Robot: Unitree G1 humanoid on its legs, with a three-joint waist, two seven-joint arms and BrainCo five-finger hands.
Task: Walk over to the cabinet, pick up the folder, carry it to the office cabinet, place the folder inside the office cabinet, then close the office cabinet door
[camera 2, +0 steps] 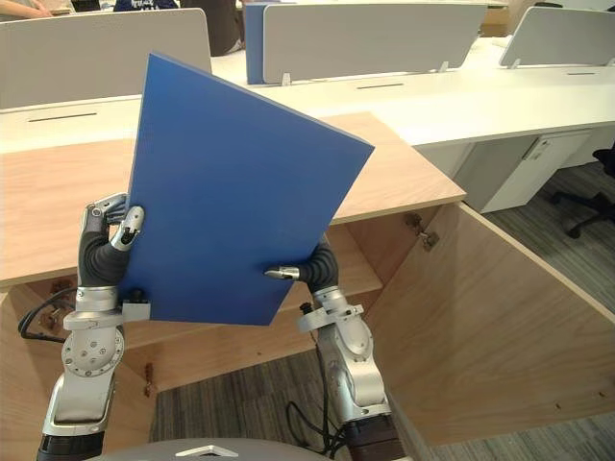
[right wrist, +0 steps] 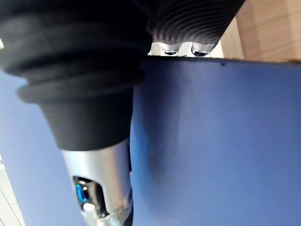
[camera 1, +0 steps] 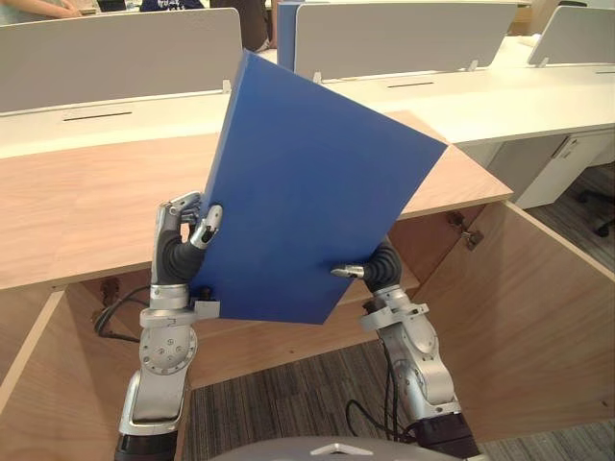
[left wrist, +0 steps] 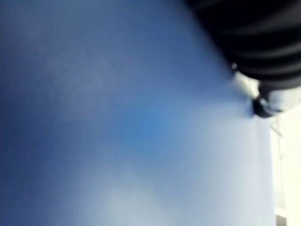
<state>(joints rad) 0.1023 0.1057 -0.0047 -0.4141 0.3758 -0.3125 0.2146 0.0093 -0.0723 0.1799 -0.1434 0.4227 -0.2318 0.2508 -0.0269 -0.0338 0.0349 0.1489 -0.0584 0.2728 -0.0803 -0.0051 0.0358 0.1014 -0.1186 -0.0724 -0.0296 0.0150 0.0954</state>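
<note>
Fingers (camera 1: 206, 227) of the left hand (camera 1: 181, 240) are curled round the lower left edge of the blue folder (camera 1: 307, 202), with the thumb's silver tip pressed on its near face. That hand sits in front of the office cabinet (camera 1: 86, 202), above the front edge of its wooden top. The left-hand door (camera 1: 38, 384) of the cabinet stands swung open beside that arm.

The folder hangs in the air before the cabinet, tilted, its upper corner well above the wooden top and its lower edge in front of the open compartment. It is a plain, uniformly blue, flat rectangular board with sharp corners and a thin darker spine side, and no label is visible. It looks stiff and light, but smooth-faced, so it may slip in a pinch. I judge that holding it at two opposite edges low down is the sound grip.

The right hand (camera 1: 380, 269) is still open at the lower right edge, thumb on the near face, in front of the cabinet's opening. The right-hand door (camera 1: 519, 317) is open wide. Beyond the cabinet stand white desks (camera 1: 538, 96) with grey dividers (camera 1: 404, 38).
</note>
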